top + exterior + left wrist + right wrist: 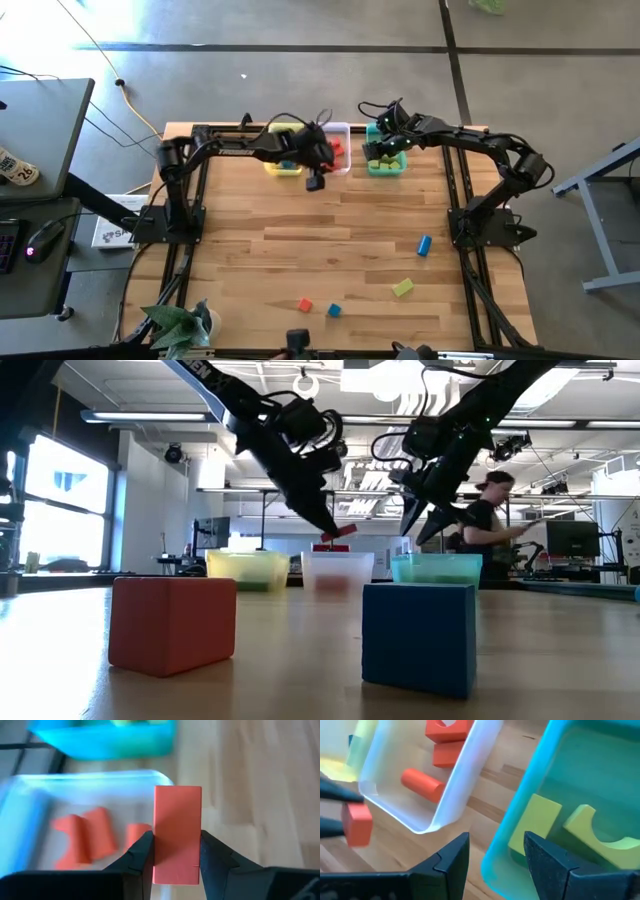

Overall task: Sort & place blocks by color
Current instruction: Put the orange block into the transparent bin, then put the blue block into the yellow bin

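Note:
My left gripper [315, 182] is shut on a red-orange bar block [177, 835] just in front of the clear tray [337, 135], which holds several red-orange blocks [82, 837]. My right gripper [492, 855] hangs open over the left rim of the teal tray [386, 165], with nothing between its fingers. That tray holds yellow-green blocks [590, 832]. The yellow tray [284, 166] stands left of the clear one. Lying loose on the near part of the table are a blue cylinder [424, 245], a yellow-green block [403, 288], a red-orange cube [304, 305] and a blue cube [333, 310]. My left gripper pinches the red-orange bar by its two long sides [160, 857] between its two fingers [137, 857], at the end of the bar nearest the wrist. The fingers slant down toward the right. The bar juts out past the fingertips [335, 533], lifted clear above the table.
A person [490, 510] stands in the room beyond the far edge. A desk with a keyboard and mouse [40, 240] is left of the table, and a plant [180, 325] is at the near left corner. Bare wood lies mid-table.

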